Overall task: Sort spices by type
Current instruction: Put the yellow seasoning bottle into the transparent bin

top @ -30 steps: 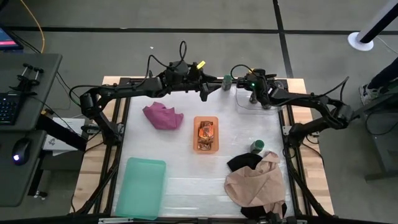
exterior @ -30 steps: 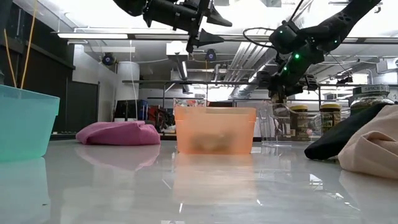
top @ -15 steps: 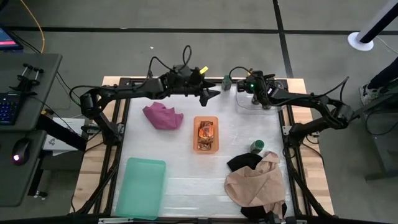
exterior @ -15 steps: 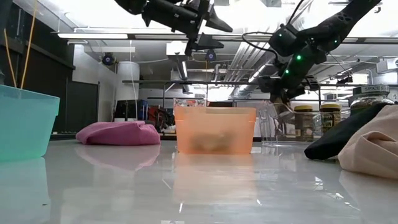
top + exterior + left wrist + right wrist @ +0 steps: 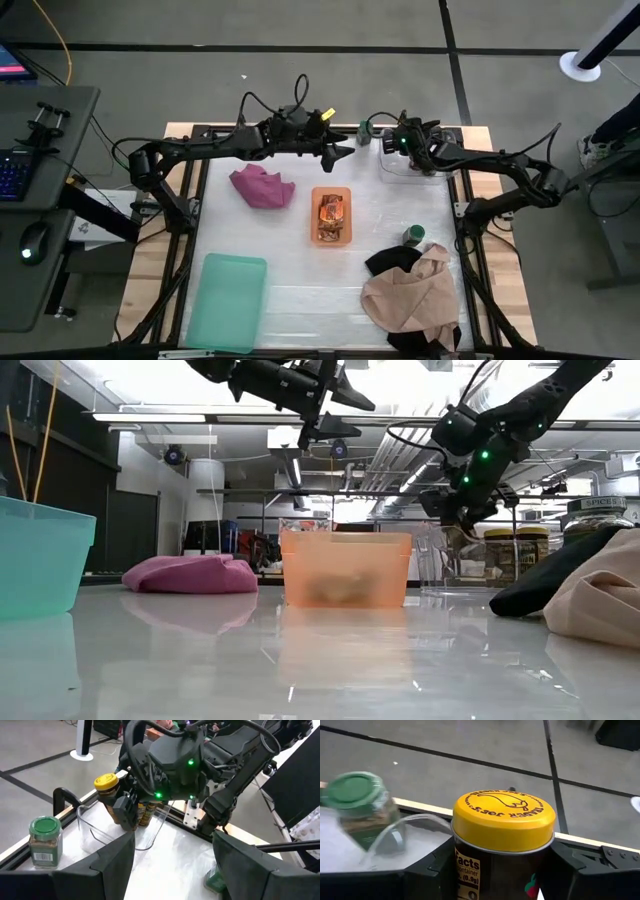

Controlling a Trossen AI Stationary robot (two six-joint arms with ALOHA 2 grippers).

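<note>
My right gripper (image 5: 402,148) is shut on a yellow-lidded jar (image 5: 503,820) near the table's far edge, at the clear container (image 5: 100,832). More yellow-lidded jars (image 5: 530,550) stand inside that container. One green-lidded jar (image 5: 366,132) stands on the table at the far edge, just left of the container. Another green-lidded jar (image 5: 413,235) stands by the black cloth. Orange-and-black packets (image 5: 331,212) lie in the orange bin (image 5: 345,568). My left gripper (image 5: 348,151) hangs open in the air between the magenta cloth and the right gripper, touching nothing. My right gripper pinches the yellow-lidded jar by its brown body (image 5: 109,802), just under the lid, one finger (image 5: 427,870) on each side. The fingers slant down toward the table's far edge. The jar is tilted at the container's far left corner; its base is hidden by a finger.
A magenta cloth (image 5: 262,186) lies left of the orange bin. A teal bin (image 5: 228,300) sits at the near left. Tan cloth (image 5: 412,295) and black cloth (image 5: 392,260) are heaped at the near right. White table surface shows between the bins.
My left gripper has hardly moved, staying open and high. My right gripper has moved down a little, keeping the jar.
</note>
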